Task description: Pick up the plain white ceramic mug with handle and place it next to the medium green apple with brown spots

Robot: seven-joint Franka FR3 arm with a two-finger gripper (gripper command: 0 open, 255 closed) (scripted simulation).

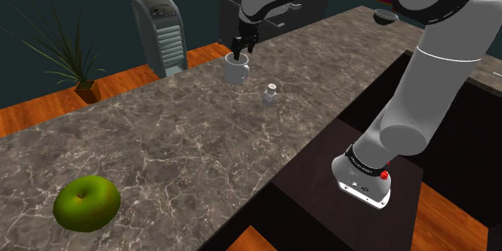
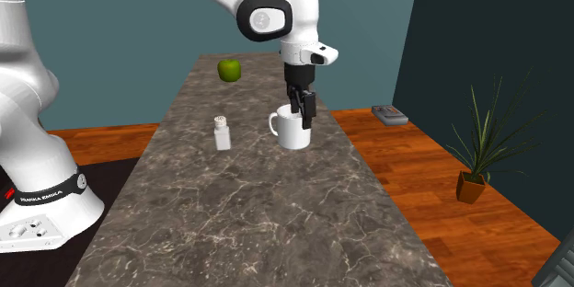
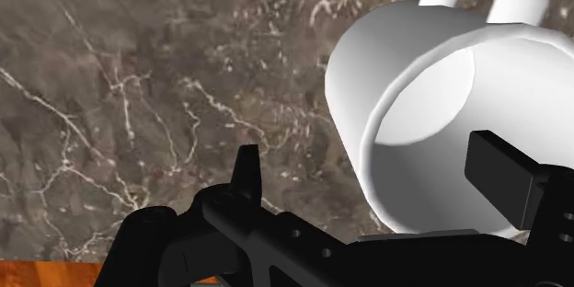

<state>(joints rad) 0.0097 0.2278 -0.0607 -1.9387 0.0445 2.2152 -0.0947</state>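
Pincer [image 2: 302, 118] spread astride rim; mug [image 2: 294, 135] upright, handle toward shaker [image 2: 222, 134].

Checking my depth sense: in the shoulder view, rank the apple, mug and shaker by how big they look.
1. apple, largest, though it sits nearest the camera
2. mug
3. shaker, smallest

- You'll find the mug [image 2: 294, 133] upright on the counter [image 2: 248, 212], with the pincer [image 2: 302, 115] right above its rim.
- The shaker [image 2: 222, 133] stands just beside the mug, on its handle side, to the shoulder view's right.
- The apple [image 1: 87, 203] lies well apart from both, at the counter's other end, in the shoulder view's lower left.
- A potted plant [image 1: 84, 88] sits on the floor [image 1: 32, 113] beyond the counter.
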